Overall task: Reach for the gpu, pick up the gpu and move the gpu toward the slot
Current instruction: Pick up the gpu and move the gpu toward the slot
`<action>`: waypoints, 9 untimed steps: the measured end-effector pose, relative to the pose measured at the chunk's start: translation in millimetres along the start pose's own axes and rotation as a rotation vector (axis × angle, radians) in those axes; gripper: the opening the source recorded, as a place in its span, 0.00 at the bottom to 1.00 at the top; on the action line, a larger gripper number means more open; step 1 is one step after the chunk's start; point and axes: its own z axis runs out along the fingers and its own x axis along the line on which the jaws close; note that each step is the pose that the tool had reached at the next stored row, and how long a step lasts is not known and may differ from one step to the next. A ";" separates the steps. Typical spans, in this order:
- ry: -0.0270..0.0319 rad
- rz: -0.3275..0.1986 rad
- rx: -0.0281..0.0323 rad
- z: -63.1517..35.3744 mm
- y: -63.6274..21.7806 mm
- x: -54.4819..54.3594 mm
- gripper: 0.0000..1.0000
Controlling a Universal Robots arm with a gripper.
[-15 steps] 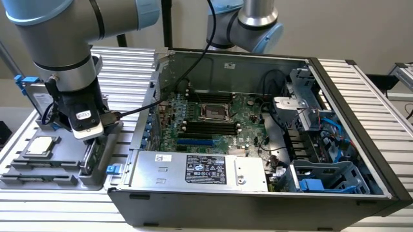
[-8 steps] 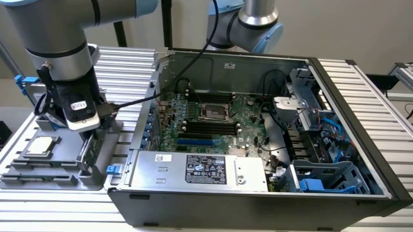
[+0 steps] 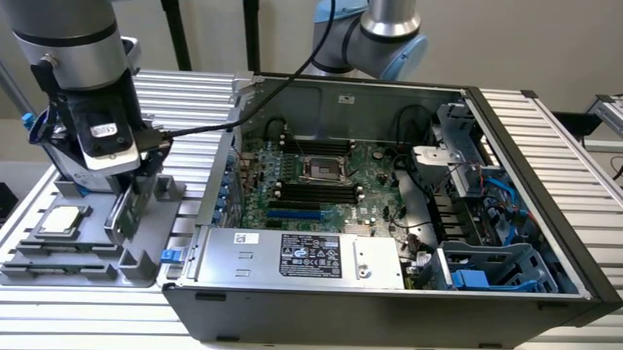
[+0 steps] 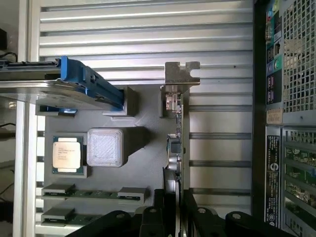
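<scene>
The gpu is held on edge above the grey holder tray, a thin green card seen edge-on with its silver bracket at the far end. My gripper straddles the card's near end, one black finger tight against each face, shut on it. In the exterior view the gripper is low over the tray at that view's left, with the gpu upright below it. The blue slot lies on the motherboard inside the open case.
The tray carries a square silver chip, a pale ribbed block and memory sticks. A silver hard drive with blue rails stands beside them. The case's rear wall is close to the card. Ribbed metal table surrounds everything.
</scene>
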 end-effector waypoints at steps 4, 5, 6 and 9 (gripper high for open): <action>0.0001 0.000 0.0001 -18.1 0.3 0.9 0.26; -0.0001 0.000 0.0000 -22.5 0.5 0.3 0.26; 0.0000 0.000 0.0001 -27.3 0.7 -0.8 0.26; 0.0004 0.000 0.0001 -41.9 1.0 -9.1 0.26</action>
